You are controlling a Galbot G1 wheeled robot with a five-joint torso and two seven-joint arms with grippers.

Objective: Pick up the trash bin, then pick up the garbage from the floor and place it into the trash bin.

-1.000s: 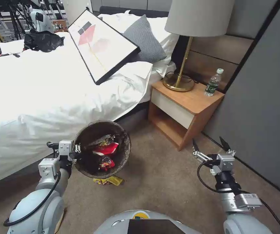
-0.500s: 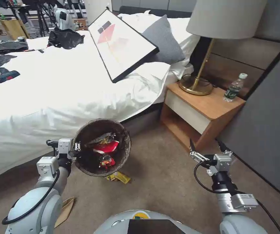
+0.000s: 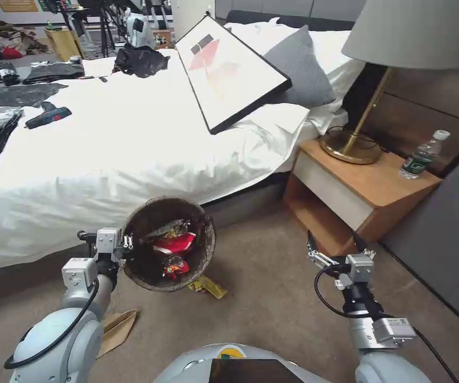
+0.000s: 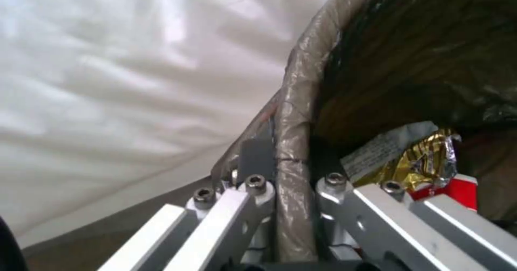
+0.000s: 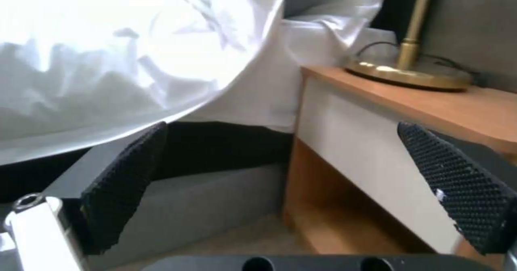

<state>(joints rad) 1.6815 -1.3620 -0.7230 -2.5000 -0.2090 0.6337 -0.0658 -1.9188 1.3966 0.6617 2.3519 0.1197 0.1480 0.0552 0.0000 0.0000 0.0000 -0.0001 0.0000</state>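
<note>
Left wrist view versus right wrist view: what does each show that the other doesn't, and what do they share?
Left wrist: the left gripper clamped on the trash bin rim, with a gold wrapper and red cup inside. Right wrist: the right gripper open and empty, facing the nightstand and brass lamp base. Both: the white bedding and some carpet.

Open carpet (image 3: pixel 272 314) ahead – bed (image 3: pixel 107 175), nightstand (image 3: pixel 357 197) block beyond.

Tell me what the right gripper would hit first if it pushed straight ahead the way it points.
Probably the nightstand: the open right gripper faces its white drawer front and the open shelf below. Depth is unclear; nothing shows in between.
</note>
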